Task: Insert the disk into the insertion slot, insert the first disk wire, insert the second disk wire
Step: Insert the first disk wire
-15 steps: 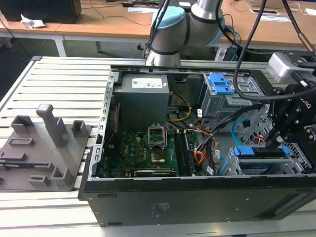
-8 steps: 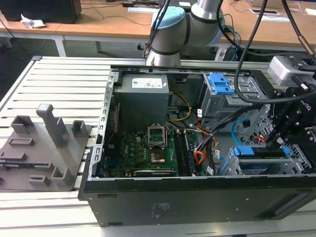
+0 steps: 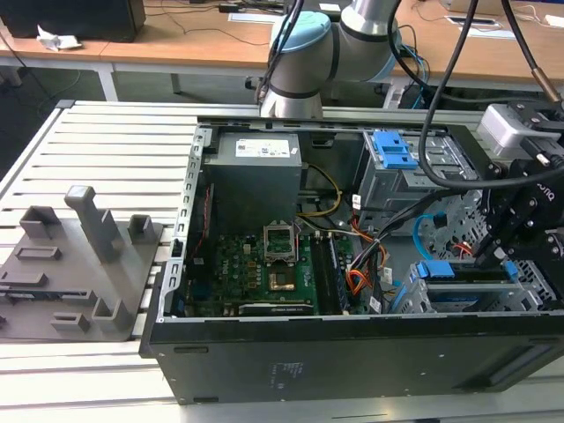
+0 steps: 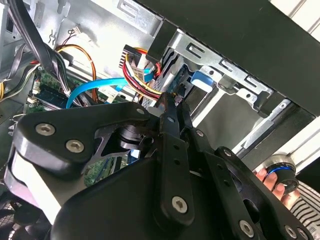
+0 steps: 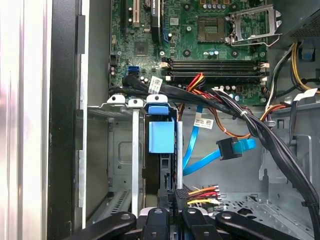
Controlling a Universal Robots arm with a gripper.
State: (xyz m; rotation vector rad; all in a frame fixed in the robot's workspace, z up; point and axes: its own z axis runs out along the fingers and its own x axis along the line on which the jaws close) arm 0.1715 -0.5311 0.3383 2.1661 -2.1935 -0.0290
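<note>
The disk [image 5: 161,137] sits inside the insertion slot [image 5: 117,150], its bright blue carrier tab showing at the slot's mouth and its dark edge running back into the bay. In the first wrist view the claw [image 5: 172,196] hangs right at the disk's rear end within the slot, its fingers drawn almost together and apparently clamped on the plug of the first disk wire [image 5: 202,191] (the bundle of red, yellow and orange strands that fans out just beside the fingertips). In the second wrist view the same bundle leads straight to the narrow finger tips, close against the slot's metal wall. The second disk wire [image 5: 200,160] lies loose near the slot, well clear of the claw, its flat light-blue run looping up to a small dark plug that touches no socket. Beyond the slot lies the green motherboard [image 5: 200,45]. The slot sits in a corner of the open computer case [image 3: 264,361], which rests on a slatted counter [image 3: 106,150].
</note>
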